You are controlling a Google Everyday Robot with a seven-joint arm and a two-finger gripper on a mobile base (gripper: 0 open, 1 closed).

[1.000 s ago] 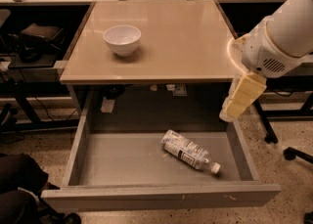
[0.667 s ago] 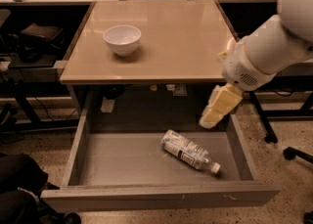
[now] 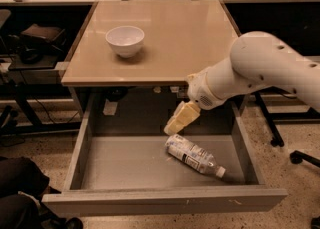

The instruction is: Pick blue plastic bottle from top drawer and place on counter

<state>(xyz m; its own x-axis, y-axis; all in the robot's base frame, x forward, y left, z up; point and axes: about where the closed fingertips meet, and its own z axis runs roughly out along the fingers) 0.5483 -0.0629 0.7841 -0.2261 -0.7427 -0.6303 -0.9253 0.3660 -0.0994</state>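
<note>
A speckled floor runs under this lab bench, and the wide shallow grey top drawer stands open toward the camera, its plain front panel nearest. In this single view the smooth glossy beige counter sits directly above the drawer's rear half. A small round white bowl stands on it, upright, over the drawer's back left corner. The blue plastic bottle, small, crinkled and clear with a pale printed label, lies on its side on the drawer's flat bottom. It is right of the drawer's middle, with its white cap aimed at the drawer's front right corner. My white rounded arm reaches in from the drawer's right side, below the counter's front edge. My pale yellow gripper hangs tilted over the drawer's interior, just above the spot where the bottle's capless end rests. Whether it is clenched or released I cannot tell, and it carries nothing.
</note>
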